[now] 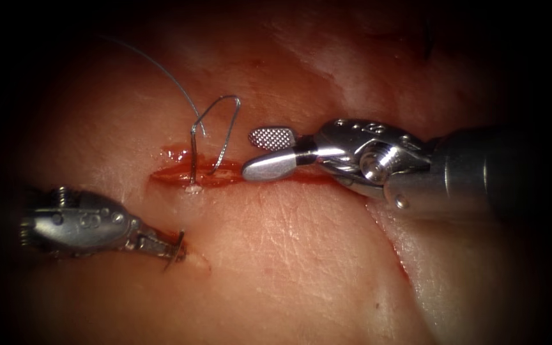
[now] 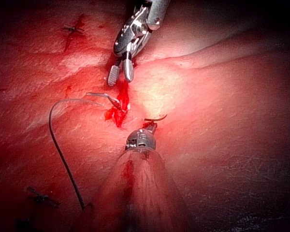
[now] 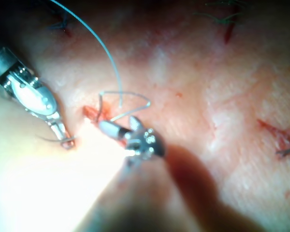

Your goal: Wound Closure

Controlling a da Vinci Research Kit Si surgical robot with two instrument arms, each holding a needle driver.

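Needle (image 1: pixel 177 250) sits clamped in our left tool (image 1: pixel 168 250) near the tissue's (image 1: pixel 289 255) left edge, partly in the tissue, we judge for control. Thread (image 1: pixel 215 131) loops over the cut (image 1: pixel 190 176). Our right tool (image 1: pixel 269 152) gapes beside it, holding nothing.
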